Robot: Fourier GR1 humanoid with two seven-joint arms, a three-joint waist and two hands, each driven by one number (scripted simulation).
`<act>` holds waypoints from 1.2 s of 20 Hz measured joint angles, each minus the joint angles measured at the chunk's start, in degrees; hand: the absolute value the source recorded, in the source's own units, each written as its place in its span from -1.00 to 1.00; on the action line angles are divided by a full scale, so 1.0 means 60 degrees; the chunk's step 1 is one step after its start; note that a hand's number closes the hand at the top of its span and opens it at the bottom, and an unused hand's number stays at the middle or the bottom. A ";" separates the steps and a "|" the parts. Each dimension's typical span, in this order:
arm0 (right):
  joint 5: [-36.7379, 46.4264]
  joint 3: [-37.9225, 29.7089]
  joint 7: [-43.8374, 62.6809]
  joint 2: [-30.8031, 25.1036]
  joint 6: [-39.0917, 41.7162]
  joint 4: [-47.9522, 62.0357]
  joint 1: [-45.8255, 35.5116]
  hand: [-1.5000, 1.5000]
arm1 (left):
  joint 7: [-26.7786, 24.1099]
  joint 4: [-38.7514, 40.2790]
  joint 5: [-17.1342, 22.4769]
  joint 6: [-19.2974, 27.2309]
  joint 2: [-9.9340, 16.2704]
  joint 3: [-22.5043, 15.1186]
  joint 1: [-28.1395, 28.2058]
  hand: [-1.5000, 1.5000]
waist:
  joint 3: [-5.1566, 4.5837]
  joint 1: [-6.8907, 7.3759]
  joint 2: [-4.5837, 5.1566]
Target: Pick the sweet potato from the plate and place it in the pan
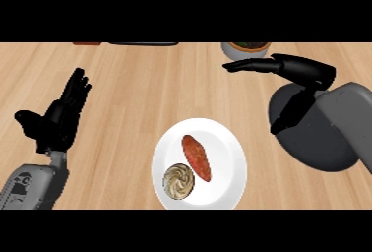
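The sweet potato [197, 157] lies on the white plate [227, 147], beside a round swirled item [178, 181] that sits nearer the plate's lower left rim. Right of the plate, with a clear gap between them, sits the dark grey pan [323, 147], with the right hand [291, 69] above it, fingers relaxed and empty. Well left of the plate the left hand [58, 115] rests open over the wooden desk [145, 78], fingers up

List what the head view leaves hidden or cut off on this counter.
- Pan: the right forearm and right hand lie over its right and upper parts; no handle shows.
- Bowl at the top edge: cut off by the frame, contents unreadable.
- Dark items along the top edge: only slivers show, too little to identify.
- Round swirled item on the plate beside the sweet potato: too indistinct to name.
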 measured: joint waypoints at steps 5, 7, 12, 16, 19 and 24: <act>0.0509 0.0127 0.0399 0.0261 0.0269 0.0338 -0.1146 -1.00 | -0.0148 0.0176 -0.0021 -0.0143 -0.0026 0.0183 0.0041 0.00 | -0.0007 -0.0118 -0.0032; 0.0733 0.0135 0.0482 0.0511 0.0210 0.0358 -0.1432 -1.00 | -0.0008 0.0076 -0.0102 -0.0099 -0.0068 0.0172 0.0044 0.00 | -0.0006 -0.0151 -0.0044; 0.0889 0.0157 0.1102 0.1346 0.0431 0.0030 -0.1661 -1.00 | 0.0015 0.0060 -0.0218 -0.0092 -0.0163 0.0290 0.0066 0.00 | -0.0009 -0.0251 -0.0078; 0.0764 0.0279 0.1429 0.1657 0.0910 -0.0398 -0.1489 -1.00 | -0.0188 0.0399 -0.0289 -0.0176 -0.0227 0.0417 -0.0007 0.00 | -0.0009 -0.0316 -0.0084; 0.0661 0.0363 0.1779 0.1867 0.1168 -0.0987 -0.1147 -1.00 | -0.0106 0.0284 -0.0320 -0.0179 -0.0263 0.0474 0.0099 0.00 | -0.0009 -0.0333 -0.0094; 0.0924 0.0405 0.2648 0.2014 0.1546 -0.1987 -0.0614 -1.00 | 0.0025 0.0130 -0.0313 -0.0370 -0.0186 0.0694 0.0153 0.00 | -0.0007 -0.0352 -0.0104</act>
